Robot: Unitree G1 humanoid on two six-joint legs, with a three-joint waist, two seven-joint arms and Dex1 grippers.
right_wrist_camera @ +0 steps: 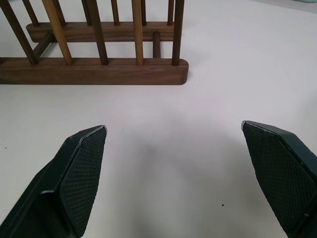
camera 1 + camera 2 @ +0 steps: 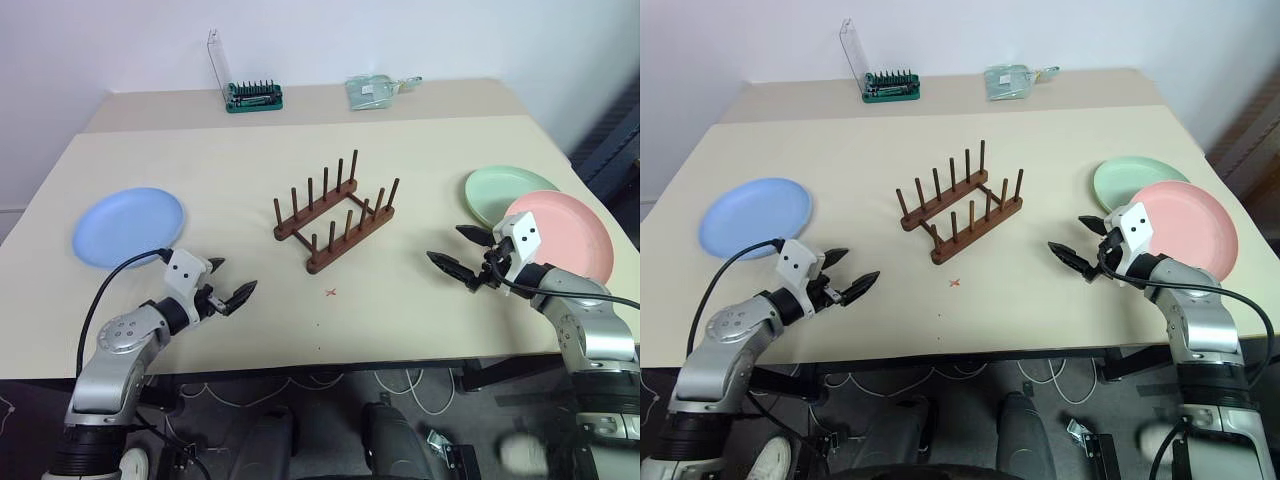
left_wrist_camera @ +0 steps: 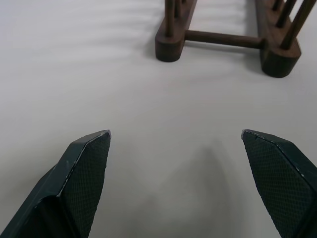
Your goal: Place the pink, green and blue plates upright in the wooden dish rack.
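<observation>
Both grippers hang spread wide over the table, holding nothing.

Left gripper [image 2: 232, 281] sits near the front edge of the table [image 2: 250, 160], pointing toward the wooden dish rack [image 2: 335, 211], which stands bare at the middle. Right gripper [image 2: 462, 251] points at the rack from the other side. Blue plate [image 2: 129, 226] lies flat just behind the left gripper; pink plate [image 2: 565, 236] overlaps the green plate [image 2: 500, 188] beside the right gripper.
</observation>
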